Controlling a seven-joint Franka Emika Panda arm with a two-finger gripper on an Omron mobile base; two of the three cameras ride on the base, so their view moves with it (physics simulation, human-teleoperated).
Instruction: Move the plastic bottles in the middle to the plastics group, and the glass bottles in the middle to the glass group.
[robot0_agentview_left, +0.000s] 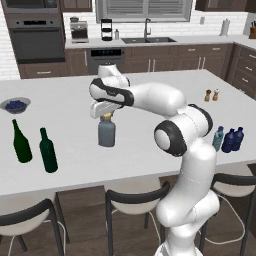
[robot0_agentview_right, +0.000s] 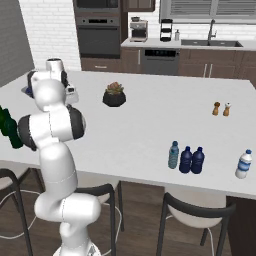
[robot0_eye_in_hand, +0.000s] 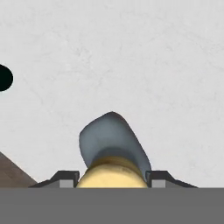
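The glass bottle (robot0_agentview_left: 106, 134), squat grey-blue with a tan cap (robot0_eye_in_hand: 113, 173), is held upright above the middle of the white counter. My gripper (robot0_agentview_left: 106, 116) comes down on it from above and is shut on the cap, one finger (robot0_eye_in_hand: 65, 178) pressed against each side. The glass group, two tall dark green bottles (robot0_agentview_left: 21, 142) (robot0_agentview_left: 48, 151), stands to the left near the front edge, and shows partly behind the arm (robot0_agentview_right: 7, 127). The plastics group (robot0_agentview_left: 229, 140) (robot0_agentview_right: 186, 159), one pale blue and two navy bottles, stands at the right front. A pale bottle (robot0_agentview_right: 244, 164) stands further right.
A bowl of blueberries (robot0_agentview_left: 16, 105) sits at the far left of the counter. Salt and pepper shakers (robot0_agentview_left: 211, 95) (robot0_agentview_right: 221, 108) stand to the right, a dark potted plant (robot0_agentview_right: 114, 95) at the far middle. Stools (robot0_agentview_left: 135, 200) line the front edge.
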